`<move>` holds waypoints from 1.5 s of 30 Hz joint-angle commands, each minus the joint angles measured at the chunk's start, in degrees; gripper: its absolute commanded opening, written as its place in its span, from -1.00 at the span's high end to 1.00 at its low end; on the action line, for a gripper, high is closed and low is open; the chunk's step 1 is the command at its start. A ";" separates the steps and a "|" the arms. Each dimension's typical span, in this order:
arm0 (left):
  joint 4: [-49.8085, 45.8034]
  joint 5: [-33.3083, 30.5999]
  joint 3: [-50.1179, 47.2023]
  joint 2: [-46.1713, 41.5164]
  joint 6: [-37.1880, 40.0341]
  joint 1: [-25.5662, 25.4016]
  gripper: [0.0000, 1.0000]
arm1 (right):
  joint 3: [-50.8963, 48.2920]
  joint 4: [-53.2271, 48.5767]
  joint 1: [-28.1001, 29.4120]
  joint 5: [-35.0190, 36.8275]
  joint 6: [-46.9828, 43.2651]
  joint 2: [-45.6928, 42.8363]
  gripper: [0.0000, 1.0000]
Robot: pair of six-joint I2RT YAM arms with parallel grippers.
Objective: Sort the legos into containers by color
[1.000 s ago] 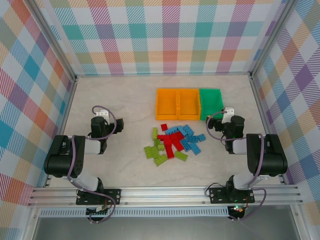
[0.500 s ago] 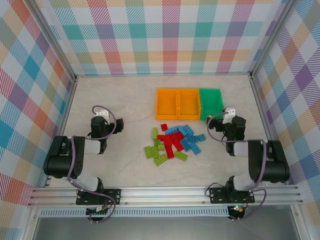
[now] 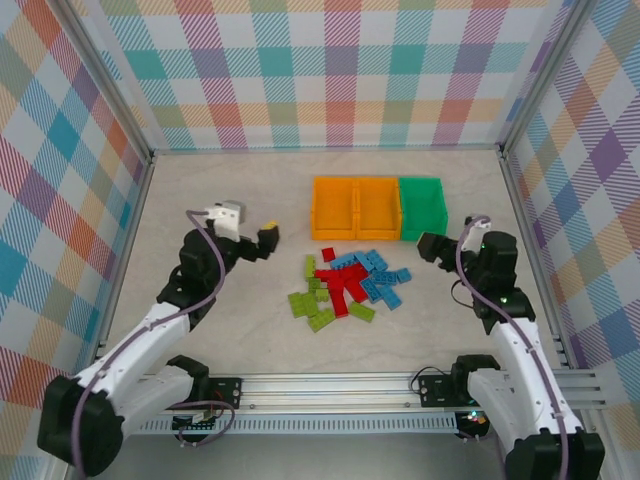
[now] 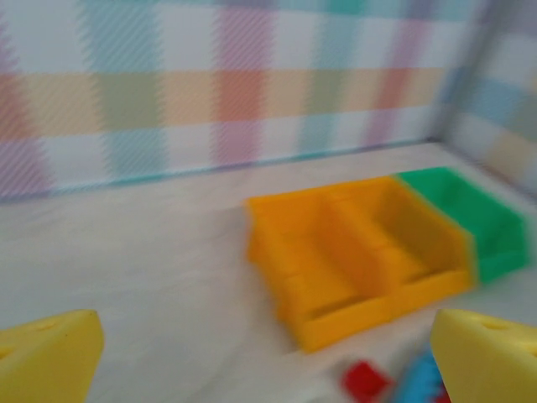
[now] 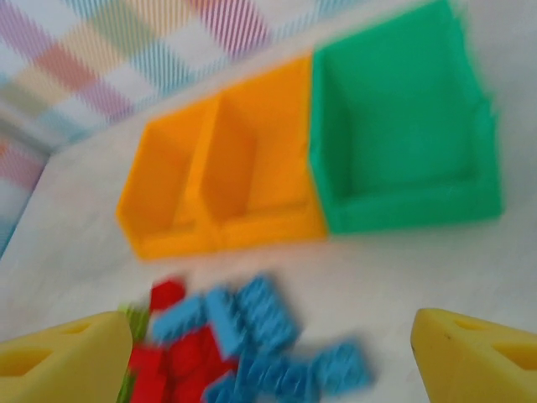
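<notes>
Small studded plastic legos [image 3: 348,285], red, blue, lime, heaped on tabletop [image 3: 240,330] at six o'clock of three joined orange-and-green containers [image 3: 357,205]; left claw [image 3: 265,240] and right claw [image 3: 428,247] released; first pick apparently pending, needing descent onto one brick.

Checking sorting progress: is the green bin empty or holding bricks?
Empty. The green bin shows a bare floor in the right wrist view; the legos lie piled on the table before it.

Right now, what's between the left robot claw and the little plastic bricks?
Nothing. In the top view, only bare pale tabletop separates the left gripper from the red, blue, green bricks.
</notes>
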 commanded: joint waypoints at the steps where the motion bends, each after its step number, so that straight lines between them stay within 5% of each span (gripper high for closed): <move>1: -15.66 2.57 7.31 -2.71 4.88 -9.51 -1.00 | 6.13 -20.59 6.12 0.56 2.07 4.76 -0.73; 6: -41.44 8.20 20.25 -1.95 17.22 -21.39 -1.00 | 11.22 -24.85 13.40 10.51 -0.01 14.73 -0.73; 11: -57.25 13.34 25.23 -0.06 27.23 -24.88 -1.00 | 12.94 -22.21 14.54 13.85 -0.73 26.40 -0.68; 22: -52.65 11.29 16.58 -4.08 35.61 -24.88 -1.00 | 17.36 -22.80 15.37 21.21 -3.88 41.13 -0.01; 37: -51.16 9.38 11.48 -9.05 37.72 -24.85 -1.00 | 23.16 -21.94 16.37 16.84 -4.44 51.35 -0.01; 45: -50.56 9.95 10.15 -9.21 38.33 -24.74 -1.00 | 22.90 -21.06 16.41 16.26 -2.85 52.63 0.47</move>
